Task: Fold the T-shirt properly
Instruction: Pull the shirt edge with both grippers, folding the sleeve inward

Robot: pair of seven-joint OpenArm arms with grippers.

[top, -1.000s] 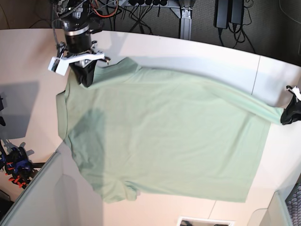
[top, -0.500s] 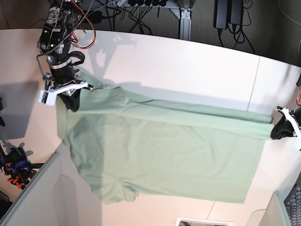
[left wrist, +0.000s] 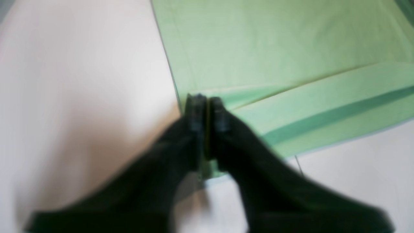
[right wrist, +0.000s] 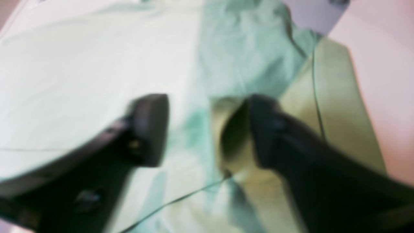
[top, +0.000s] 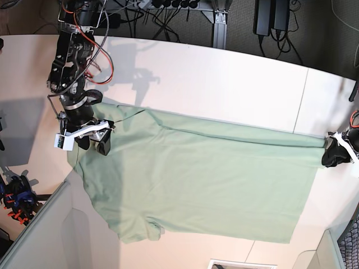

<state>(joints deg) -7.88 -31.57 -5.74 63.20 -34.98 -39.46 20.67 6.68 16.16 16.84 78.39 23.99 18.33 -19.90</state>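
The pale mint-green T-shirt (top: 196, 174) lies flat on the white table (top: 224, 73), its far long edge folded over toward the front. My right gripper (top: 94, 145) is at the shirt's left end, jaws wide open and holding nothing. In the right wrist view this gripper (right wrist: 207, 129) straddles rumpled cloth (right wrist: 81, 64). My left gripper (top: 332, 157) is at the shirt's right end. In the left wrist view its fingers (left wrist: 205, 106) stand almost together, with a thin sliver of the shirt's (left wrist: 275, 48) folded corner between them.
Cables and black power bricks (top: 272, 17) hang behind the table's far edge. Red and blue clamps (top: 19, 196) sit off the left side beside a grey panel (top: 39, 230). A seam (top: 303, 95) crosses the table at the right.
Both arms carried the shirt's far edge forward, laying a fold along its length. The right gripper came down to the left end and opened, letting go of the cloth.
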